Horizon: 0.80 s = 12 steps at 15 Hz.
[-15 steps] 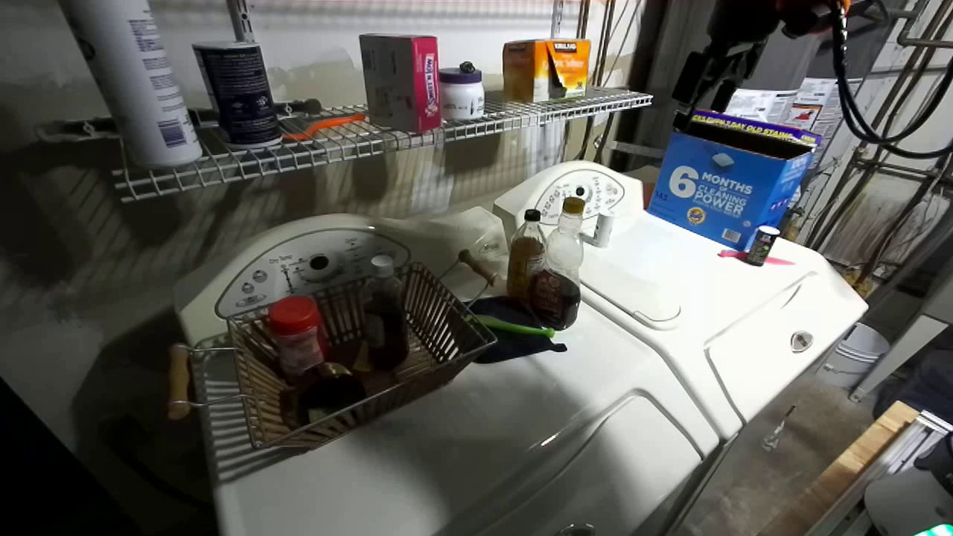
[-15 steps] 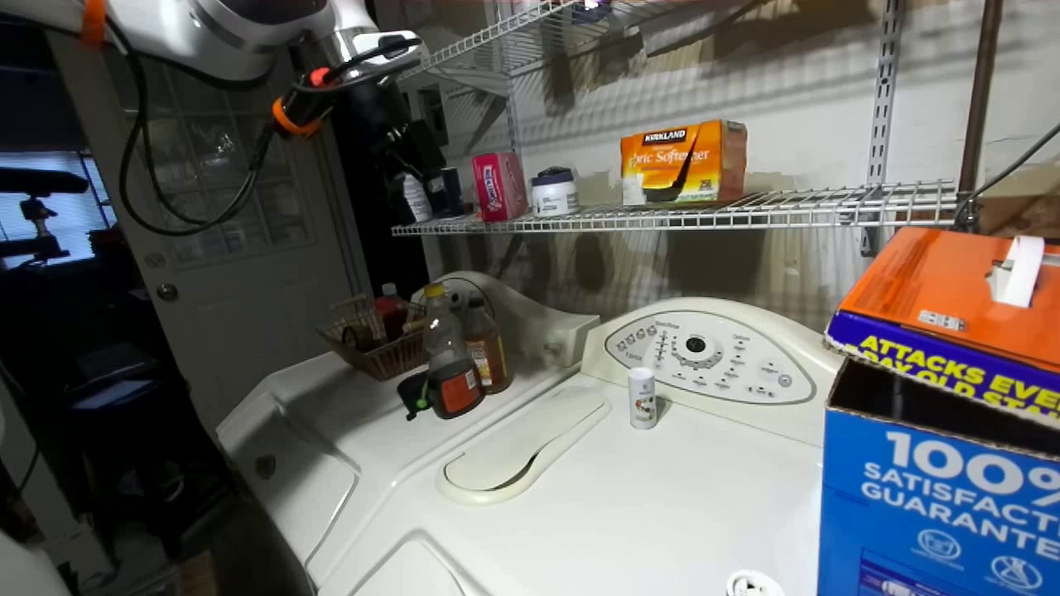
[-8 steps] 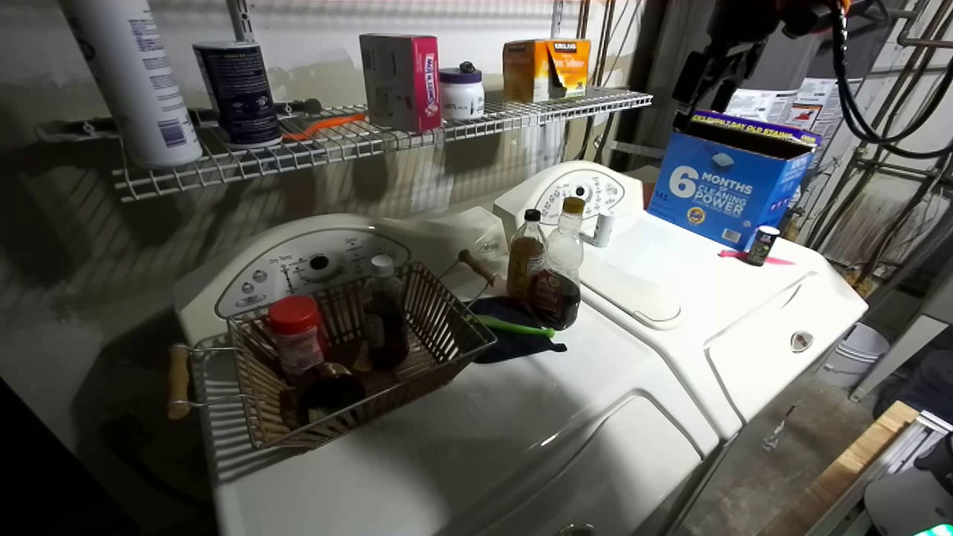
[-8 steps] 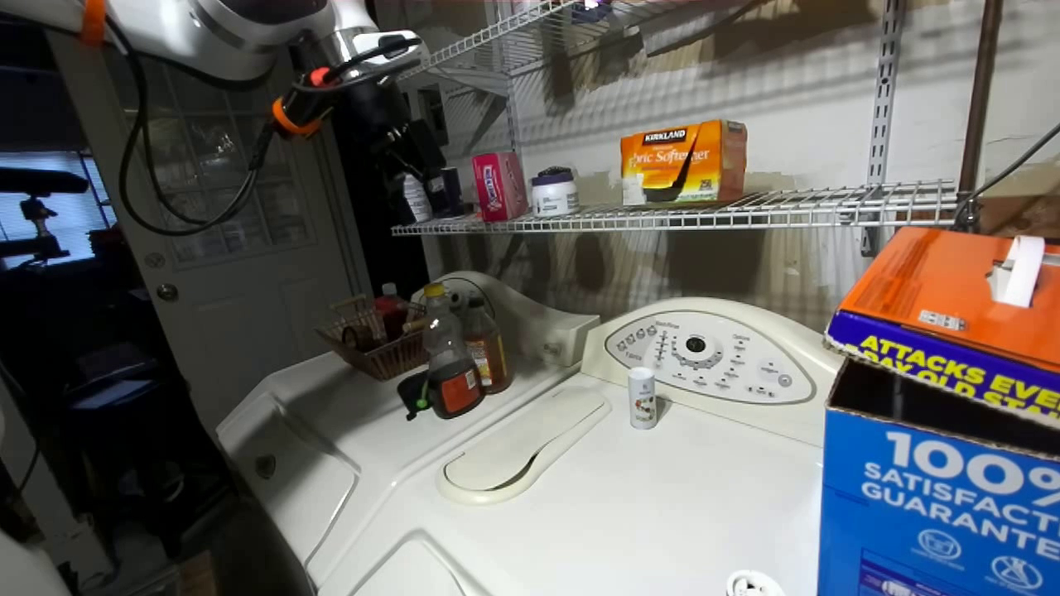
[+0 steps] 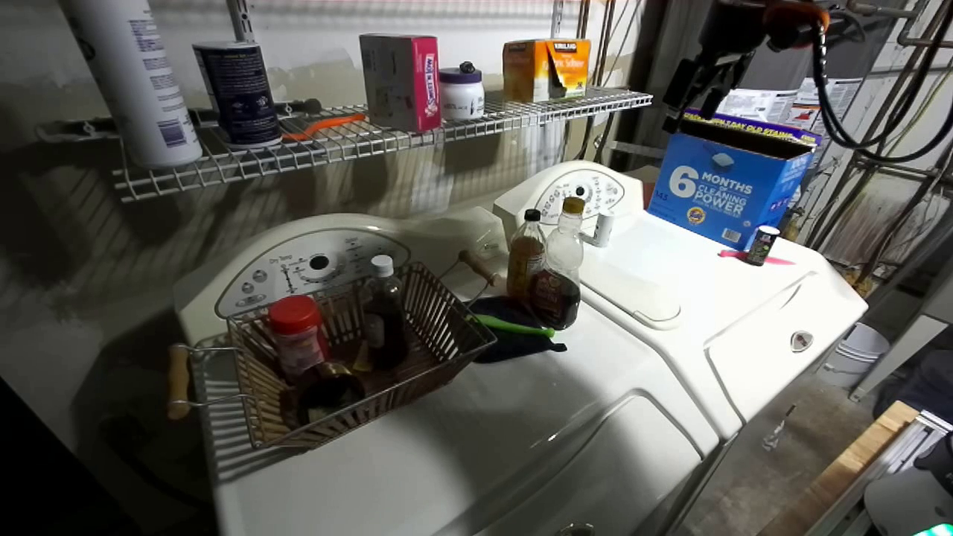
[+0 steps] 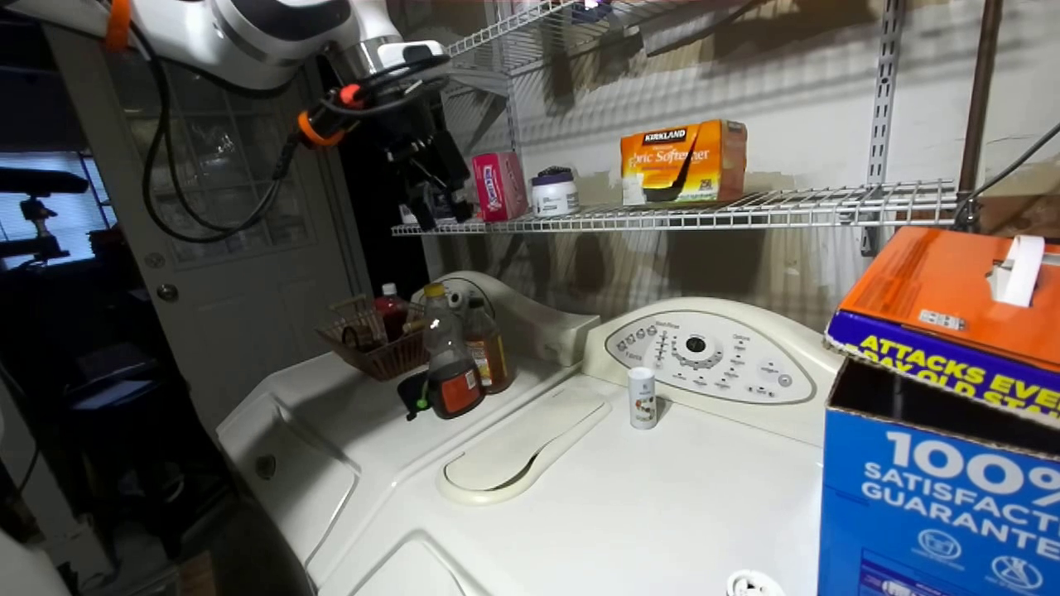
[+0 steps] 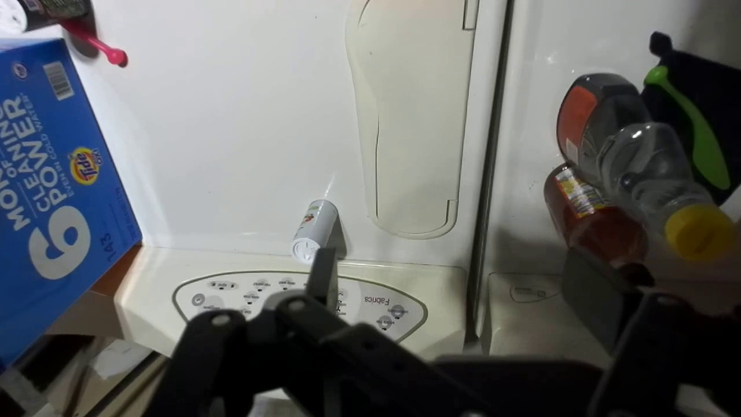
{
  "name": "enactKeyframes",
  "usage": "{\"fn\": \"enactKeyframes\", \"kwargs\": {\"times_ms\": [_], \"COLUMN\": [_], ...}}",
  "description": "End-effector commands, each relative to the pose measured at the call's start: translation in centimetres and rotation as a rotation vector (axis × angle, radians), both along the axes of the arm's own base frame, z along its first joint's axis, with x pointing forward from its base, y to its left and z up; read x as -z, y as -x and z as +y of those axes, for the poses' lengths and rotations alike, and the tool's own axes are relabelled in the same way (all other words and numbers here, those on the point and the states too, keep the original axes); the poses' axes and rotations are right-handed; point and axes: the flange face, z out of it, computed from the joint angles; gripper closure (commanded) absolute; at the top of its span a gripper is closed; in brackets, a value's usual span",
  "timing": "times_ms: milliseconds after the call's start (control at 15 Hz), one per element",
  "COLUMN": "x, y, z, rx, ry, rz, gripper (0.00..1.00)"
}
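Gripper (image 7: pixel 451 272), the black two-fingered one, has just shifted right and a touch lower in an exterior view, so it overlaps the far end of the lower white wire shelf (image 6: pixel 828 211) there. I'd read that as positioning rather than carrying, since its fingers stand wide apart with nothing between the tips. Nearest thing I can pick out from the wrist view is a small white printed cylinder (image 7: pixel 314 229), beside one fingertip in the frame but lower, standing upright on the white appliance top (image 7: pixel 243 127) just in front of the pale oval control panel (image 7: pixel 376 298). Past the other finger, a clear plastic bottle with a yellow cap (image 7: pixel 648 156) and an amber bottle (image 7: pixel 608 229) stand close together. Only the wrist view really shows that finger gap; from outside it's black on dark, so exact height is tough to call. What it misses: the brown slatted basket with wooden handles (image 5: pixel 439 327), which shows in both exterior views, plus the orange top (image 6: pixel 936 285) of the bright blue cardboard box (image 7: pixel 69 197).
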Motion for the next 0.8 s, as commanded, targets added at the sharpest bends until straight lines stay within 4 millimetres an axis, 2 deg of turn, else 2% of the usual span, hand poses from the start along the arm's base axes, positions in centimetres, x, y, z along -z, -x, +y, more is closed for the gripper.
{"fn": "enactKeyframes", "kwargs": {"times_ms": [0, 333, 733], "x": [4.0, 11.5, 18.0], "y": [-3.4, -6.7, -9.1], "z": [-2.9, -6.5, -9.9], "rx": [-0.046, -0.072, -0.061], "ry": [-0.074, -0.133, -0.141], "rz": [-0.042, -0.071, -0.066], "gripper": [0.0, 0.0, 0.0]}}
